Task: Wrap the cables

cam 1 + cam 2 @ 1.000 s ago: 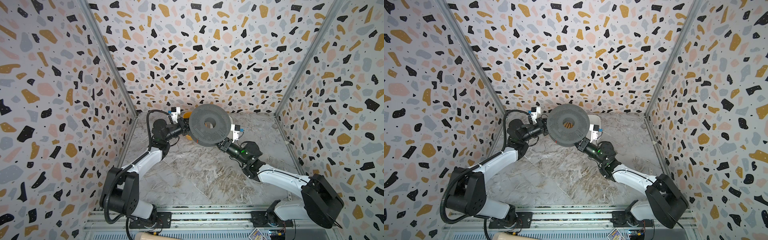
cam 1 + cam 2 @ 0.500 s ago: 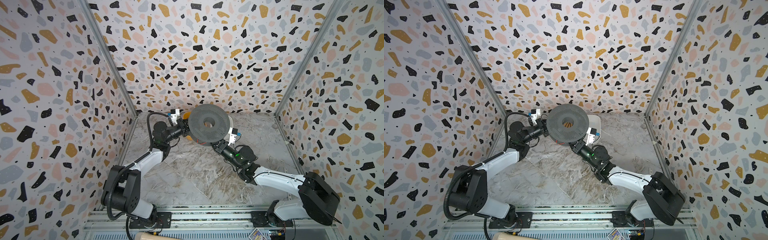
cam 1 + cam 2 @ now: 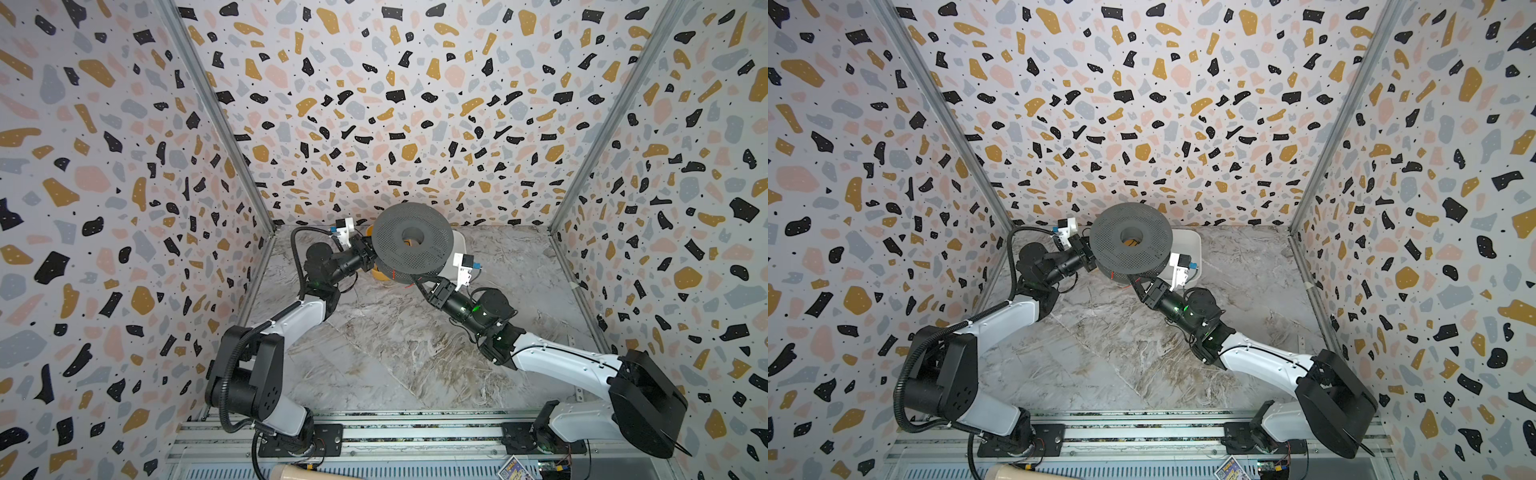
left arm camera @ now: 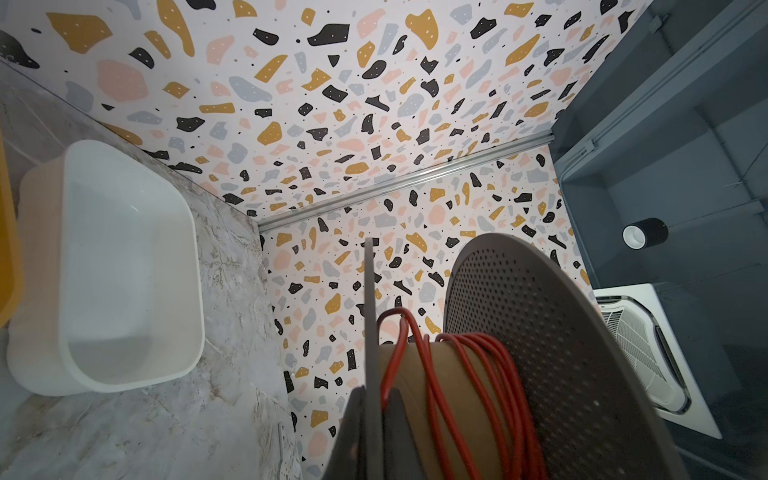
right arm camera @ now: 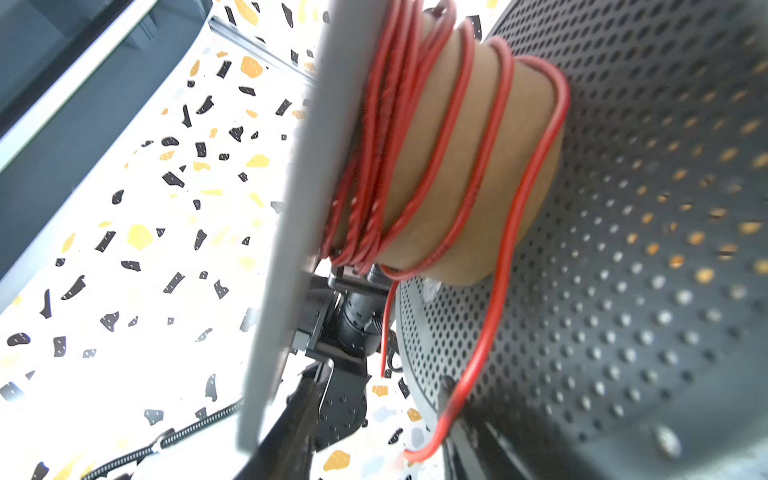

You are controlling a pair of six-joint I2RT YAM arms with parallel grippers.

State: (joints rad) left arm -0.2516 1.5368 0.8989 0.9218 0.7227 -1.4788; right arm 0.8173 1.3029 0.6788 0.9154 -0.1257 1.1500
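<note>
Near the back wall, up above the table (image 3: 395, 353), a grey reel (image 3: 411, 243) with lots of little holes hangs in the air. The left gripper (image 3: 368, 254) is pinched tight on the thin edge of one round side of the reel. The red wire (image 4: 478, 374) is wound round the brown middle of the reel. Some turns are bunched up and some are spread out. Its loose end hangs down past one finger of the right gripper (image 3: 424, 283). That gripper sits just under the reel with its jaws apart, holding nothing. A white tub (image 4: 124, 266) and a yellow tub (image 3: 380, 272) stand on the table close by, partly hidden by the reel.
</note>
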